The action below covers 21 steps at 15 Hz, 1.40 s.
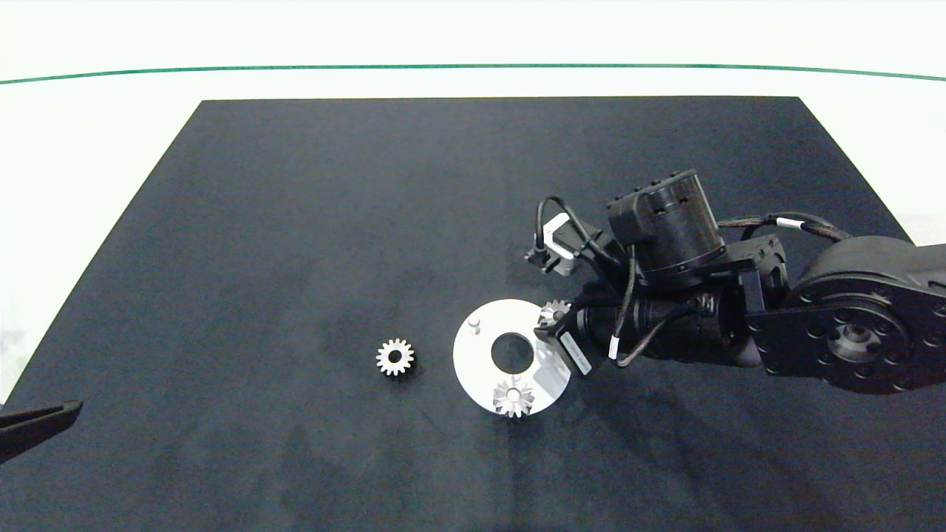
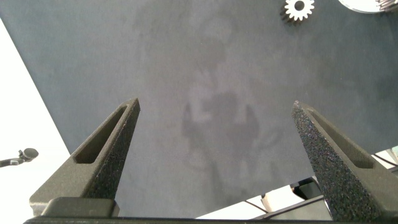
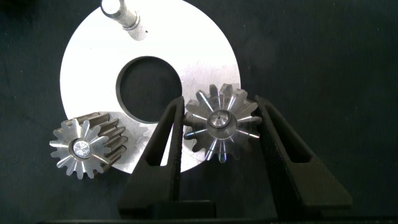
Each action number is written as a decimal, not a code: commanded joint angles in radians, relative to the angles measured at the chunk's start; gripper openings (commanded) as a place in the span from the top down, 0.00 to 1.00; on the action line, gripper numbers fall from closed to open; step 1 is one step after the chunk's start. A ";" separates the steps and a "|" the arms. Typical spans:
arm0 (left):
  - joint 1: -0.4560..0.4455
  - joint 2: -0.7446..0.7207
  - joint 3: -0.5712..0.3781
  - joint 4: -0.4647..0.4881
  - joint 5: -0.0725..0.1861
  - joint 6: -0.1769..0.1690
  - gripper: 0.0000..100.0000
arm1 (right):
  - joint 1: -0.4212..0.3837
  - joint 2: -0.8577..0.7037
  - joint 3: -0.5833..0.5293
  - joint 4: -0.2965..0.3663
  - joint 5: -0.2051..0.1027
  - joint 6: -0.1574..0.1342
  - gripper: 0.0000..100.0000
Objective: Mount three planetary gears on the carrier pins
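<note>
The right pincer (image 3: 219,127) holds a gear (image 3: 221,122) on its pin; I would open slowly and rise straight.

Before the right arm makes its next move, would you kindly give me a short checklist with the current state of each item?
1. Gear between the right hand fingers seated on its pin: ok; second gear has the pin end showing in its hole.
2. Fingers released from that gear: not yet.
3. First gear on its pin: ok.
4. Third pin free: ok, bare.
5. Last gear reachable: ok, flat on the mat beside the disc.
6. Left hand clear: ok, open, at the mat's edge.
</note>
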 commanded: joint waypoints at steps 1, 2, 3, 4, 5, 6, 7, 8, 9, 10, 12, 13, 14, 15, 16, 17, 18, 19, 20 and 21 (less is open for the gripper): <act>0.000 0.000 0.000 0.004 0.001 0.002 0.00 | 0.002 0.000 0.001 0.001 -0.002 -0.002 0.99; 0.000 0.000 0.000 0.004 0.001 0.002 0.00 | 0.001 0.000 0.001 0.001 -0.002 -0.002 0.99; 0.000 0.000 0.000 0.004 0.001 0.002 0.00 | 0.001 0.000 0.001 0.003 -0.002 -0.002 0.99; 0.000 0.000 0.000 0.004 0.001 0.002 0.00 | 0.001 0.002 0.001 0.000 -0.002 -0.002 0.99; 0.000 0.000 0.000 0.004 0.001 0.002 0.00 | 0.001 0.003 0.005 -0.002 -0.003 -0.002 0.99; 0.000 0.000 0.000 0.004 0.001 0.002 0.00 | -0.001 0.006 0.005 -0.003 -0.005 -0.002 0.99; 0.000 0.000 0.000 0.004 0.001 0.002 0.00 | -0.001 0.006 0.003 -0.003 -0.005 -0.002 0.00; 0.000 0.000 0.000 0.004 0.001 0.002 0.00 | -0.001 0.006 0.003 -0.002 -0.003 -0.002 0.00; 0.000 0.000 0.000 0.004 0.001 0.002 0.00 | -0.002 0.006 0.001 -0.002 -0.003 -0.002 0.00; 0.000 0.000 0.000 0.004 0.001 0.002 0.00 | -0.002 0.006 0.001 -0.002 -0.003 -0.002 0.00; 0.001 0.000 0.000 0.004 0.001 0.002 0.00 | -0.002 0.006 0.001 -0.002 -0.003 -0.002 0.00; 0.001 0.000 0.000 0.004 0.001 0.002 0.00 | -0.002 0.006 0.001 -0.002 -0.002 -0.002 0.00; 0.001 0.000 0.000 0.004 0.001 0.002 0.00 | -0.002 0.006 0.001 -0.002 -0.002 0.000 0.00; 0.000 0.000 0.000 0.004 0.001 0.002 0.00 | -0.002 0.002 0.005 0.004 -0.002 0.000 0.00; 0.001 0.001 0.000 0.004 0.001 0.002 0.00 | -0.004 -0.029 0.012 0.009 -0.006 0.001 0.00; 0.000 0.001 0.000 0.004 0.001 0.002 0.00 | -0.016 -0.099 0.037 0.024 -0.009 0.001 0.00; 0.000 0.003 0.002 0.004 0.001 0.002 0.00 | -0.036 -0.169 0.069 0.063 -0.009 0.000 0.00; 0.000 0.006 0.003 0.004 0.001 0.002 0.00 | -0.058 -0.242 0.107 0.110 -0.008 0.000 0.00; 0.000 0.008 0.006 0.004 0.001 0.002 0.00 | -0.078 -0.327 0.144 0.143 -0.006 0.001 0.00; -0.002 0.009 0.011 0.004 0.001 0.002 0.00 | -0.101 -0.400 0.182 0.172 -0.006 0.003 0.00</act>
